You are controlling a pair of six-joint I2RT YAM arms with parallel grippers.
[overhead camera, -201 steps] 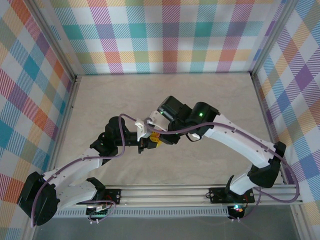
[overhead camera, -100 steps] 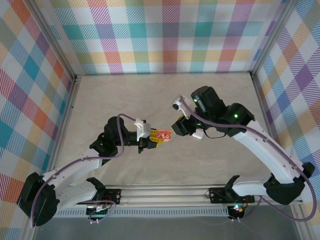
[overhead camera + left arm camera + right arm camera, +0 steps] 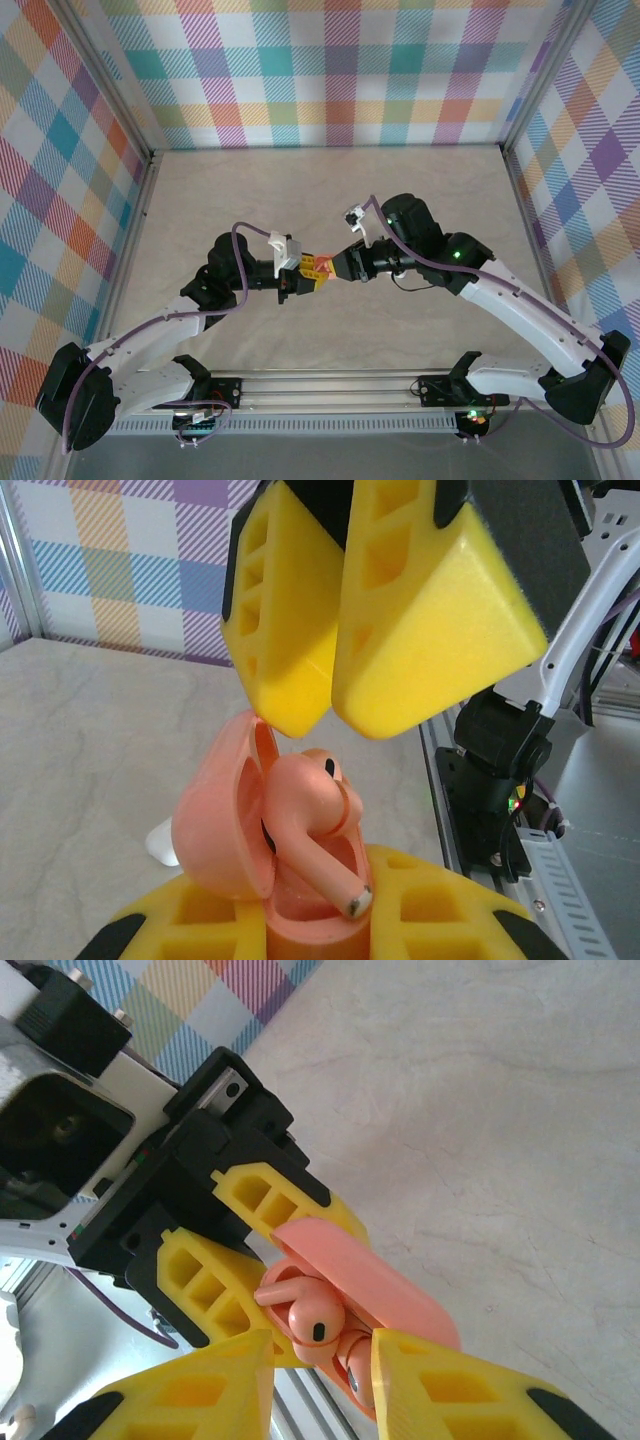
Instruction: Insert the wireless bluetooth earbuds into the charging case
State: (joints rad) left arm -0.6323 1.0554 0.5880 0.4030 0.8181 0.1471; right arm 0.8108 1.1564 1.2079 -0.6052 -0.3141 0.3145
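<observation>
We see the salmon-pink charging case (image 3: 324, 267) held up above the bench (image 3: 250, 190), near its middle, clamped by its lower half in the left end effector (image 3: 315, 925). The lid (image 3: 215, 825) is swung open to one side. One pink earbud (image 3: 310, 798) sits half-seated in the case, with its bulbous head up and its stem sticking out across the rim.

The right end effector (image 3: 320, 1365) hangs just over that head with its yellow fingers (image 3: 440, 610) a little apart and nothing gripped between them. One fingertip is right at the lid's edge. From these angles we cannot tell whether a tip actually touches the earbud, or whether the second earbud is already in its well.

We judge the earbud to be very light, hard and glossy. It would squirt out of a careless pinch, and a sideways nudge could tip it out of the case. The safest hold looks to be across the rounded head, leaving the stem free to slide down. Once the stem points into the well, a soft, straight push on top of the head should do, since the well should guide it.

The case is also light and smooth. Its hinge and thin lid are the weak parts, so the grip belongs on the base, where it is now, and the fingers should keep off the lid.
</observation>
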